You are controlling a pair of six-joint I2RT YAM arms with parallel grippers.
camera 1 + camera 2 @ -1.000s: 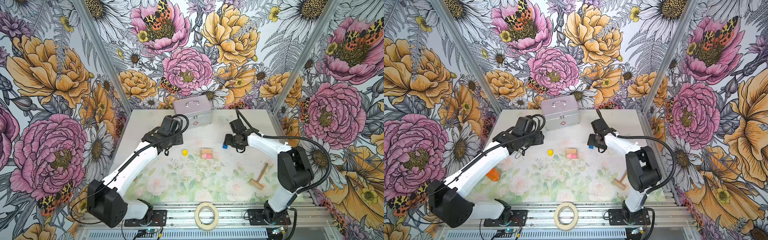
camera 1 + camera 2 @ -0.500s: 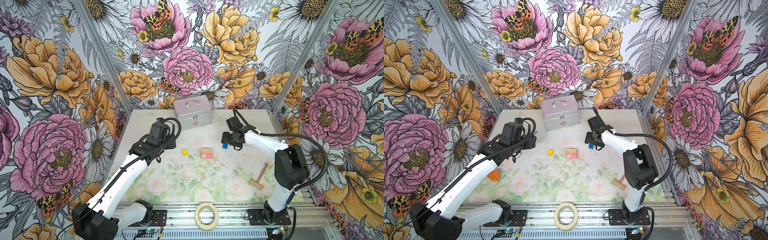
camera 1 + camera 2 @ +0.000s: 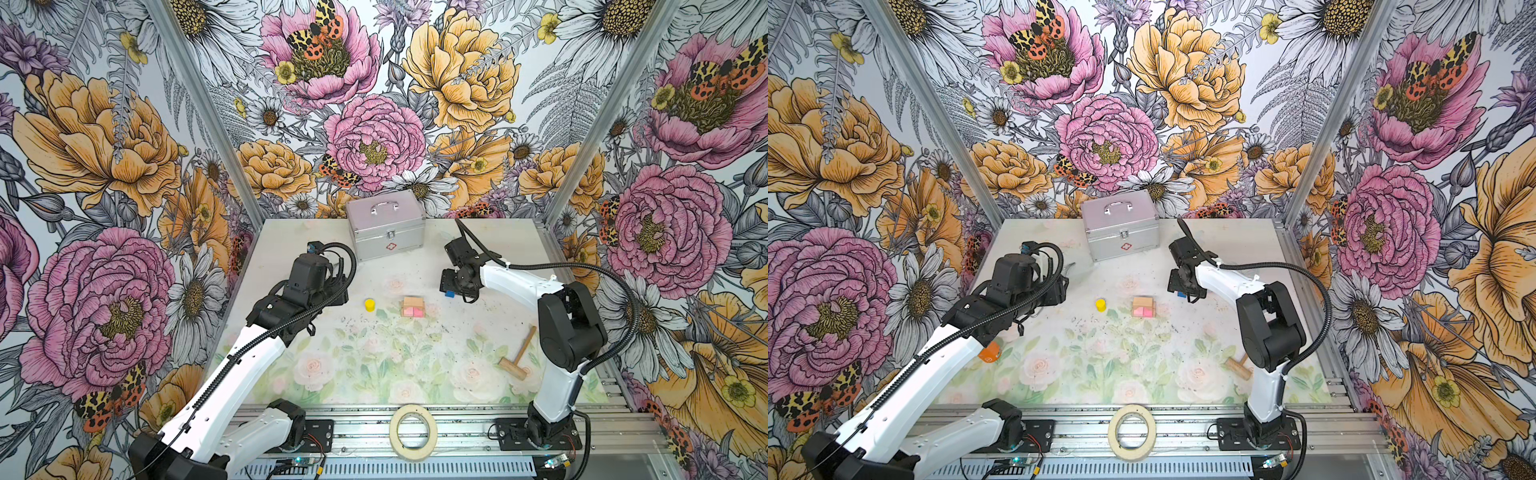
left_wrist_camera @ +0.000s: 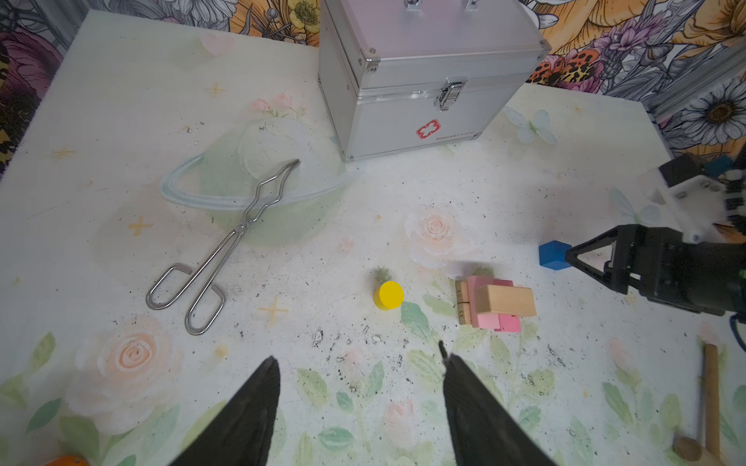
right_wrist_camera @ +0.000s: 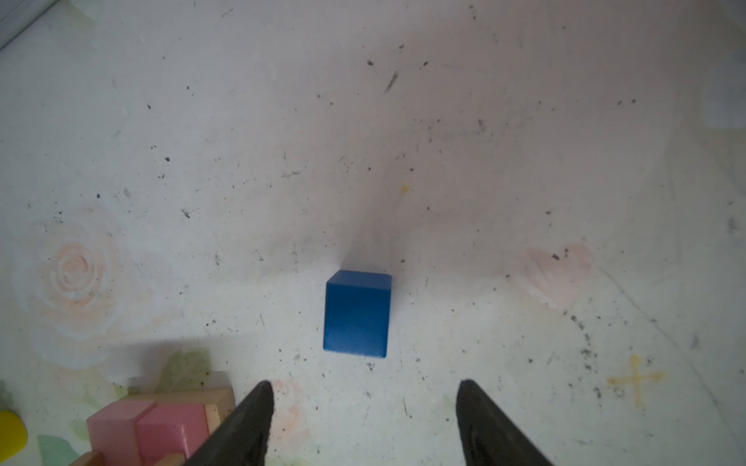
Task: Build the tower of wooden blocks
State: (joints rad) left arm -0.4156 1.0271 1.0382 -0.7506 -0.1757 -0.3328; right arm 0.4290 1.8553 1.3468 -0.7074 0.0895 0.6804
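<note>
- Right gripper (image 5: 363, 389) is hovering by the blue block (image 5: 357, 314), jaws spread and empty, seemingly lining up a grab.
- Left gripper (image 4: 357, 361) is facing the yellow cylinder (image 4: 388, 295), jaws released, holding nothing.

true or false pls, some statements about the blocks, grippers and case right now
1. The right gripper is open and the blue block sits ungripped on the table. True.
2. The yellow cylinder rests on top of the block stack. False: it stands on the table, apart from the stack.
3. The left gripper holds the tongs. False: it is open and empty; the tongs lie on the table.
4. The metal case has its lid down. True.
</note>
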